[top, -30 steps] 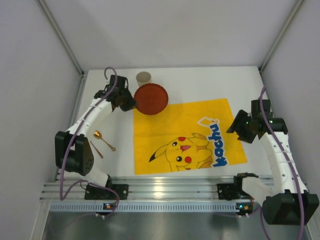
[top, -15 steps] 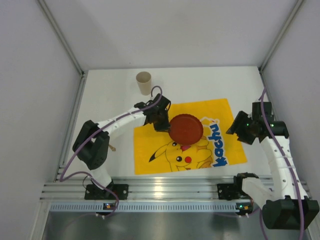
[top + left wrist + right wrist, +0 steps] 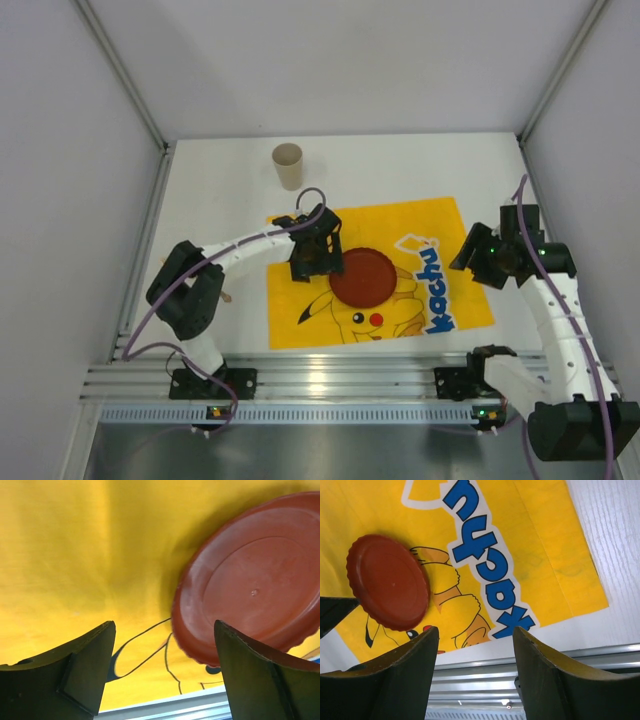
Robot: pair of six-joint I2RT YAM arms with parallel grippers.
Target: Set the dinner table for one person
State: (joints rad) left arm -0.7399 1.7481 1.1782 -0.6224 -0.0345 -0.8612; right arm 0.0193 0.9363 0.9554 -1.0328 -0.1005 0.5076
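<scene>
A dark red plate [image 3: 363,277] with a scalloped rim lies flat on the yellow Pikachu cloth [image 3: 440,225], near the middle of the white dinner table [image 3: 420,165]. My left gripper [image 3: 324,264] is at the plate's left edge with its jaws open. In the left wrist view the plate [image 3: 255,580] lies just ahead of the right finger, and nothing is held in the left gripper [image 3: 162,647]. My right gripper [image 3: 478,256] hovers open over the cloth's right edge, with nothing between its jaws. In the right wrist view the plate [image 3: 387,582] lies ahead and left of that gripper [image 3: 475,637].
A beige paper cup [image 3: 288,165] stands upright at the back, left of centre. The silver rail [image 3: 330,375] runs along the near edge, and grey walls close in both sides. The left arm hides the tabletop left of the cloth, where a sliver of a gold utensil [image 3: 228,296] shows.
The left arm carried the red plate from beside the cup to the middle of the cloth, set it down flat and opened its jaws. The right arm barely moved.
</scene>
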